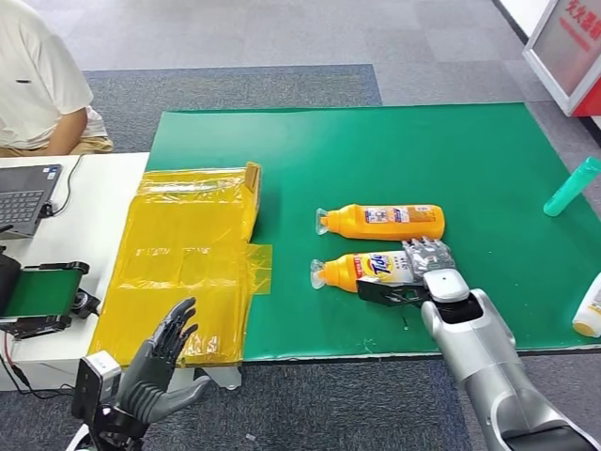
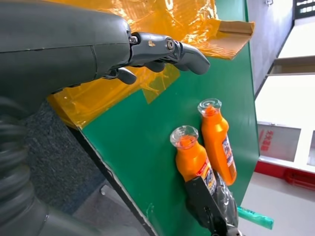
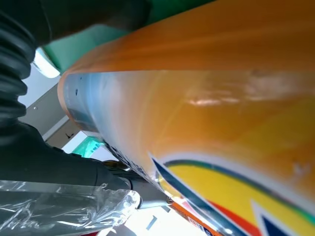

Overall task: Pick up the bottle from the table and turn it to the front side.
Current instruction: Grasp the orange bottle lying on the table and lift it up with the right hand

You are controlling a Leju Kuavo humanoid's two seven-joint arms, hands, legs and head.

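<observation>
- Bottle point(image 1: 354, 271) number one, the near orange one, lies on its side on the green mat point(image 1: 454, 160), and its big front label is facing up
- The right hand point(image 1: 414, 277) is wrapped around the bottom end of this bottle, with the thumb on the near side and the fingers over the far side, so it is grasping the bottle
- In the right wrist view the orange body point(image 3: 208, 98) is pressed very close against the hand
- I think the bottle is touching the mat or just above it; I cannot tell which
- Since the label shows on top, the turning part looks nearly done or done; what may be left is to set it down and let go
- The left hand point(image 1: 160, 362) hangs near the table's front edge with its fingers spread and nothing in them
- Counting: two orange bottles, the held one and a second orange bottle point(image 1: 386, 221) just behind it, lying the same way
- One teal bottle point(image 1: 570, 188) lies far to the right
- One white bottle point(image 1: 590, 305) sits at the right edge
- One yellow plastic sheet point(image 1: 184, 263) lies to the left
- One person point(image 1: 38, 80) sits by one laptop point(image 1: 24, 197)
</observation>
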